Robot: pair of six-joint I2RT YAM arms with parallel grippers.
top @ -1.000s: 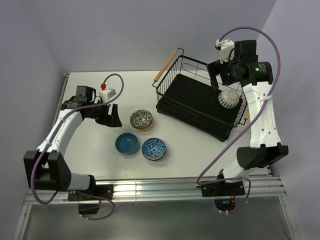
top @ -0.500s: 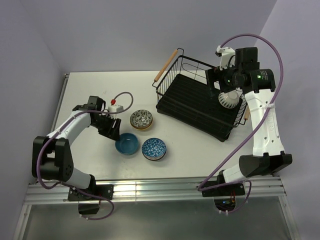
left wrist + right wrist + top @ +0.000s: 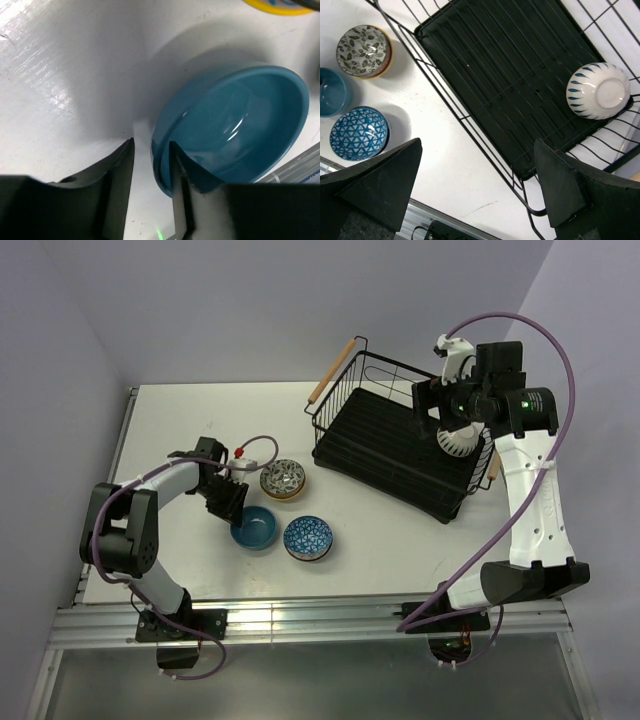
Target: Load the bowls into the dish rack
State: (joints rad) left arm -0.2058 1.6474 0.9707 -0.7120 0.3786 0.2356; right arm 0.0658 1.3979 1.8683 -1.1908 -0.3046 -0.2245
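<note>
Table is plain white with lilac walls round it, right? Anything readable on the kit?

yep, glossy white top, walls on 3 sides, and a ribbed metal rail along the near edge where the 2 arms are bolted. Purple cables loop off both arms. Only marking I can spot is a green light on the right arm. Any lettering is too small to read.

ok, left to right then, what's where?

Left gripper is down at the teal bowl. The wrist cam shows its fingers a little apart and straddling the near rim, 1 outside and 1 inside. There's a sliver of table between the outer finger and the bowl wall, so it isn't pinching.

Just behind that bowl sits the leaf-print bowl, and just right of it the triangle-print bowl. All 3 are upright on the table, bunched close.

Then the dish rack, sitting at an angle on the right half of the table, with a wooden handle at its far-left end. 1 white bowl with blue dashes is in the rack's right corner, foot turned up toward the camera, leaning at the wire wall. Right gripper hangs above that end, fingers spread wide, holding nothing.
</note>
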